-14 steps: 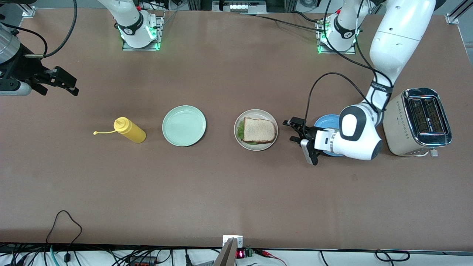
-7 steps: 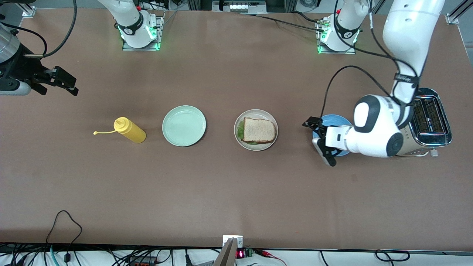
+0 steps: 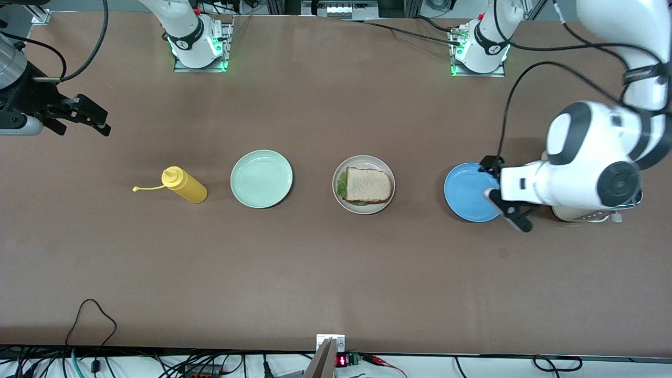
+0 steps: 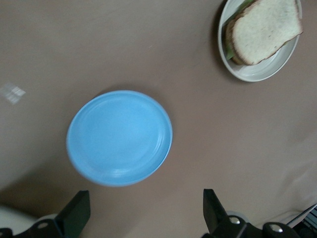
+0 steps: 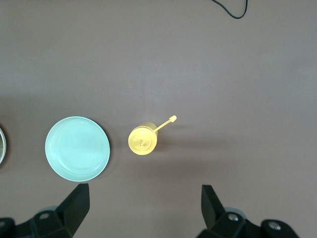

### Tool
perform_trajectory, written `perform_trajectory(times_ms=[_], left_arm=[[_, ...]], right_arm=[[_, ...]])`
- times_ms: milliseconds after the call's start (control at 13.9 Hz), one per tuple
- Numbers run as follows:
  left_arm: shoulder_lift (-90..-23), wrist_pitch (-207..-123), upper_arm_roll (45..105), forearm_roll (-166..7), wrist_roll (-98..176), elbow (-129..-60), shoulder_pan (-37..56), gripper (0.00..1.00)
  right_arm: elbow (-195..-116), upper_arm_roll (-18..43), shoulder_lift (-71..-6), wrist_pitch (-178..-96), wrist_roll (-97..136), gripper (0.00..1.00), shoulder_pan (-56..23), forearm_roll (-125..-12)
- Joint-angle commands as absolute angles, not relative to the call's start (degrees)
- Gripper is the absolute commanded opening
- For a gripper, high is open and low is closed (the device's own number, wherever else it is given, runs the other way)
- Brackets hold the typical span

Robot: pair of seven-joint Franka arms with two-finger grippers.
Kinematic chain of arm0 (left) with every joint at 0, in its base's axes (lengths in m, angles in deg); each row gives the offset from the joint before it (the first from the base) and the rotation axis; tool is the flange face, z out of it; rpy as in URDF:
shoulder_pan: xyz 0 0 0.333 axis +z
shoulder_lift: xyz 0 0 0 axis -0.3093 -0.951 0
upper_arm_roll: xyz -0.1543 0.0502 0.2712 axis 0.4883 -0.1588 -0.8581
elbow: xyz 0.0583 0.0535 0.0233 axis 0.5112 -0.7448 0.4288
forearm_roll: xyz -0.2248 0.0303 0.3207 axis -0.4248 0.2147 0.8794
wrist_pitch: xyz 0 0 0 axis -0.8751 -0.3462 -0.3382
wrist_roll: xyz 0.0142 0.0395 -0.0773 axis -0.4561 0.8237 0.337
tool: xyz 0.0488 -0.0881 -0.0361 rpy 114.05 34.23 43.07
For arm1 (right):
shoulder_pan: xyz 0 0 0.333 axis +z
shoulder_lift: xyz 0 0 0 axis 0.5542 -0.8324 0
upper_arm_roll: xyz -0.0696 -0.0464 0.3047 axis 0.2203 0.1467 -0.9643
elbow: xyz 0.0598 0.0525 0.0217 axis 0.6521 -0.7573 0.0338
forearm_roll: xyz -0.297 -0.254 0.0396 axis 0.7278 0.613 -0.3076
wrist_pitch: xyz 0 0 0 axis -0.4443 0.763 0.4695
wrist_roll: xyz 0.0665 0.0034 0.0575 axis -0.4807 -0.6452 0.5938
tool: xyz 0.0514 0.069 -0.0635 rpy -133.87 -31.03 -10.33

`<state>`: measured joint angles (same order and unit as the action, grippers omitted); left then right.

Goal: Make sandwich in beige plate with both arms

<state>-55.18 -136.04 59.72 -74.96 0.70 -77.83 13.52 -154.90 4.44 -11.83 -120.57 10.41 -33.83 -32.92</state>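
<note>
You have the sandwich sitting finished in the beige plate at the middle of the counter, top slice over green lettuce. From that plate, toward the left arm's end, lies the blue plate; your left tool hangs over that plate's edge with its fingers spread apart, holding nothing. Toward the right arm's end from the beige plate sit the mint-green plate and then the yellow squeeze bottle. Your right tool waits above the counter past the bottle, fingers apart, empty.
</note>
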Motion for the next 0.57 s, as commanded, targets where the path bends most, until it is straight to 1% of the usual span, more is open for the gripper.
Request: perform_trajectory(times_ms=[0,144,359,503], left_arm=[[-52.54,-130.71,59.34,-68.81,4.91,-73.93,13.44,1.00],[-50.86,-130.35,59.43,-68.44,6.77,-73.49,13.44,1.00],[-50.32,-124.03,59.26,-68.17,7.83,-67.87,14.05,1.00],[-47.44,-124.45,59.43,-68.61,12.20,-69.08,17.12,1.00]], right_arm=[[-154.58,4.26,-11.48,-119.96,11.03,1.00,-34.27,-32.57],[-154.58,4.26,-11.57,-120.05,11.03,1.00,-34.27,-32.57],[-154.49,4.35,-11.57,-120.05,11.03,1.00,-34.36,-32.57],[-154.41,4.35,-11.66,-120.14,11.21,1.00,-34.53,-32.57]])
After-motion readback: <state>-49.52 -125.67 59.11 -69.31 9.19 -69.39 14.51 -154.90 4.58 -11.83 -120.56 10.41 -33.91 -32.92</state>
